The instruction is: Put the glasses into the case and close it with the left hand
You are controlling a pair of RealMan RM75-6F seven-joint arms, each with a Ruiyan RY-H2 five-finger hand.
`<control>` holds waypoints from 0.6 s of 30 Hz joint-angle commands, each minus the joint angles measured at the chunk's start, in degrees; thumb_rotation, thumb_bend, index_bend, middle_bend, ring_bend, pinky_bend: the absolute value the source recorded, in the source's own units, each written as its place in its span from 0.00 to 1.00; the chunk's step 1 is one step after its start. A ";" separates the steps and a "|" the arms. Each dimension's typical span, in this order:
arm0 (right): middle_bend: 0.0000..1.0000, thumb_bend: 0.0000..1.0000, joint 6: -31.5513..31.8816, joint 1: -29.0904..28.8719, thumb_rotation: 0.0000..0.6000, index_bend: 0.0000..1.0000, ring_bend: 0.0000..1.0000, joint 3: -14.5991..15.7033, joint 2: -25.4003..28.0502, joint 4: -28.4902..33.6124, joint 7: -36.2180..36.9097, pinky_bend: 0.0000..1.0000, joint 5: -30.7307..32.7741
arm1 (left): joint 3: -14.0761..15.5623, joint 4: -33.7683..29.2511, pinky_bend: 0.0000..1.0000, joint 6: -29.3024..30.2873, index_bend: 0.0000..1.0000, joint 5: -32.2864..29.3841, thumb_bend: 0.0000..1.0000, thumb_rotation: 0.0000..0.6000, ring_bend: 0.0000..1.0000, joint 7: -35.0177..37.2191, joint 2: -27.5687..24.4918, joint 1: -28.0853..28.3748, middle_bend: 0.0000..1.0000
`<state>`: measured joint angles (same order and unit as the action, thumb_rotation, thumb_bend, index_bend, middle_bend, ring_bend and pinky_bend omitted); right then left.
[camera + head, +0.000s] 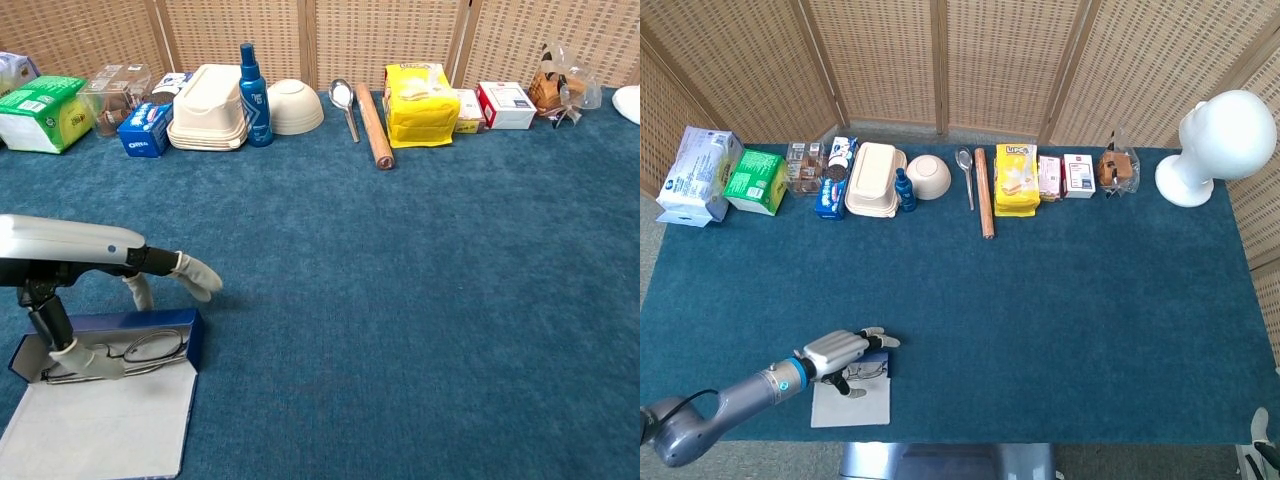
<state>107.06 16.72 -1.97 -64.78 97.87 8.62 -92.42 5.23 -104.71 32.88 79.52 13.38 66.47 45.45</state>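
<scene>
While our left hand [70, 262] hovers spread, one lowered finger touching the thin wire-framed glasses [120, 355] lying inside the open blue case [110, 335] near the desk's front-left corner, its white lid [95, 420] lies flat for closing.

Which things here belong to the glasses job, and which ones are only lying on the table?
For the job:
- glasses
- open case
- left hand over the case

Lying about:
- blue spray bottle
- white bowl
- rolling pin
- yellow packet
- mannequin head
</scene>
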 commanded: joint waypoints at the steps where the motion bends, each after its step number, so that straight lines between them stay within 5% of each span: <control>1: 0.28 0.49 -0.38 -0.38 1.00 0.03 0.14 -0.12 0.07 -0.09 0.14 0.11 -0.20 | 0.72 -0.75 0.26 0.74 0.08 0.36 0.24 1.00 0.00 -0.18 -0.51 -0.85 0.13; 18: 0.28 0.49 -1.01 -1.00 1.00 0.03 0.14 0.01 0.10 -0.57 0.81 0.11 -0.76 | 2.74 -2.79 0.26 2.85 0.08 2.48 0.24 1.00 0.00 0.67 -1.96 -3.73 0.13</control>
<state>106.05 15.72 -1.95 -64.68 97.30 9.43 -93.18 7.92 -107.45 35.68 81.96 14.00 64.52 41.76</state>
